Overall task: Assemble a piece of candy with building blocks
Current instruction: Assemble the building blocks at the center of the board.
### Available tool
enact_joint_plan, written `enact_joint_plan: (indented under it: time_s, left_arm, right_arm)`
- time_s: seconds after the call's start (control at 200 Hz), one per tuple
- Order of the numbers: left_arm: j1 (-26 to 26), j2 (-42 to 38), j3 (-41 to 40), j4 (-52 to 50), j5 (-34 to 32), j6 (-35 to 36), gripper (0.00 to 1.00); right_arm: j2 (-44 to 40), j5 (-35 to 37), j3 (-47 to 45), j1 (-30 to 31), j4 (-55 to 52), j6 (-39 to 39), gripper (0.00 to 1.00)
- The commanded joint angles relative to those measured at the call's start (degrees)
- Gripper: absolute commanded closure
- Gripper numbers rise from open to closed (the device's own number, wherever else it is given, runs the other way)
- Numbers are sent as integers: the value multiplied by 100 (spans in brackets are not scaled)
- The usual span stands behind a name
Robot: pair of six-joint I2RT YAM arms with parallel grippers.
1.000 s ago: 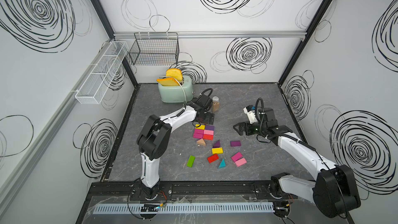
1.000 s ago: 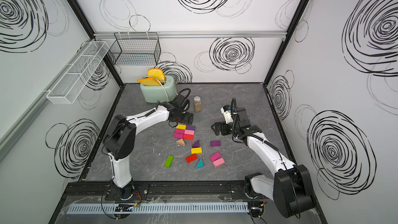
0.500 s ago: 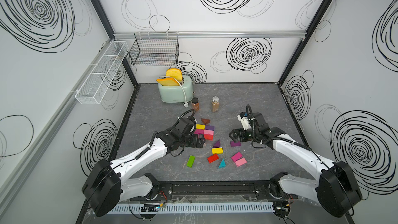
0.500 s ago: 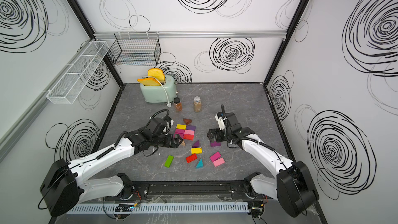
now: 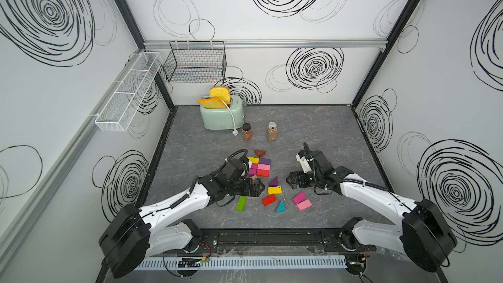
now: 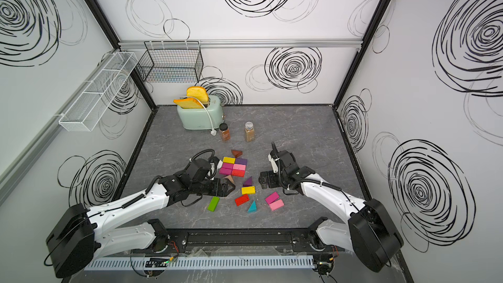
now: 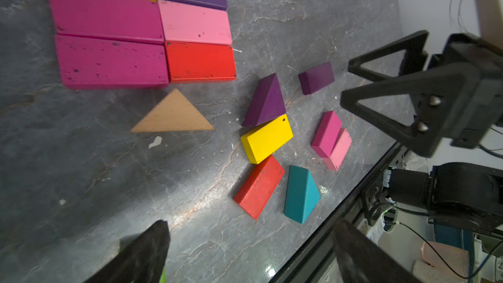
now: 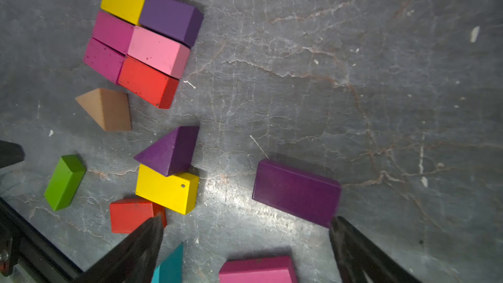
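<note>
Right wrist view: building blocks [image 8: 141, 42] were packed upper left, the rest scattered below. The right gripper [image 8: 246, 221] and left gripper [image 5: 260, 187] were seen wide open, empty. That packed lot could've been knocked crooked if the tan wedge [image 8: 106, 108] got grabbed sloppily.

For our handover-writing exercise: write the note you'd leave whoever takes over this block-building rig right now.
Left gripper: open, empty, beside the tan wedge.
Right gripper: open, empty, by the loose purple brick.
Done: six bricks packed into a rectangle; brown wedge at its far end, tan wedge at its near end, tips toward it.
Loose: purple wedge, yellow brick, red brick, teal wedge, green brick, magenta brick, pink brick.
Left: probably just snugging the wedges against the rectangle; the candy looks nearly complete.
</note>
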Motion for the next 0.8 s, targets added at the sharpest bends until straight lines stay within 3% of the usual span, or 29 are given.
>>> enact_joint_plan:
  time_s: [0.0,0.175,0.345,0.55,0.79]
  left_arm:
    - [-25,-345,-221,359,-31,-234,2]
    - [-76,-611,-301,503,34,-319,2]
    - [-56,-771,-487,540,320,-222,2]
    - [67,-793,-522,643,647,-10,2]
    - [405,-296,411,702,944,233,0]
  right_arm:
    - [109,-10,-10,-52,36,-10,1]
    - [33,301,71,161,-270,310,1]
    - [-1052,969,-390,1023,-672,1677,1]
    - [-1904,1372,-285,2079,-1835,2957,1]
    - [-1837,1334,-232,2985,-2314,3671,1]
